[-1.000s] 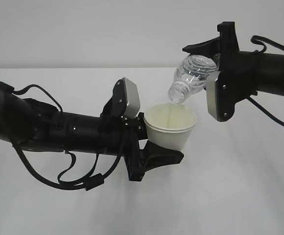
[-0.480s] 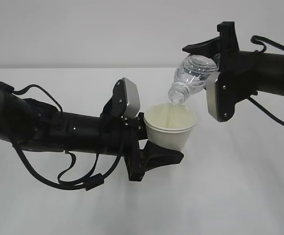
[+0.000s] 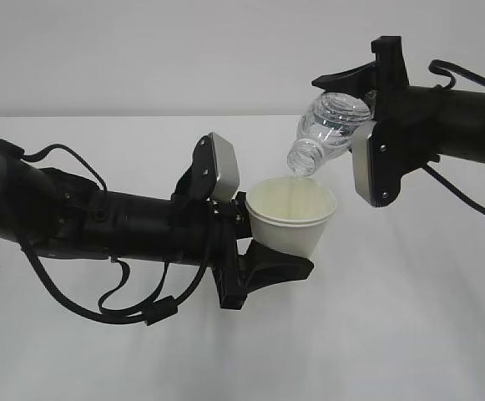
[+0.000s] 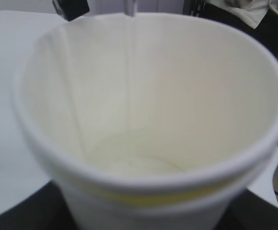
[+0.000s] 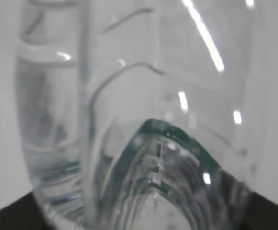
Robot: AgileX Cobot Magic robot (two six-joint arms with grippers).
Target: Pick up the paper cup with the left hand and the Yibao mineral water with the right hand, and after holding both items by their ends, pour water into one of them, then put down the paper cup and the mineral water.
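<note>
The Yibao mineral water (image 3: 329,127), pinched by the right tool (image 3: 364,125), is being tipped as before over the paper cup (image 3: 292,215), which is being gripped by the left tool (image 3: 263,242) above the desk (image 3: 409,317), so pouring is continuing unchanged.

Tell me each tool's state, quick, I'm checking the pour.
Left tool: closed on the paper cup, held upright.
Right tool: closed on the Yibao mineral water, tipped neck-down over the cup.
</note>
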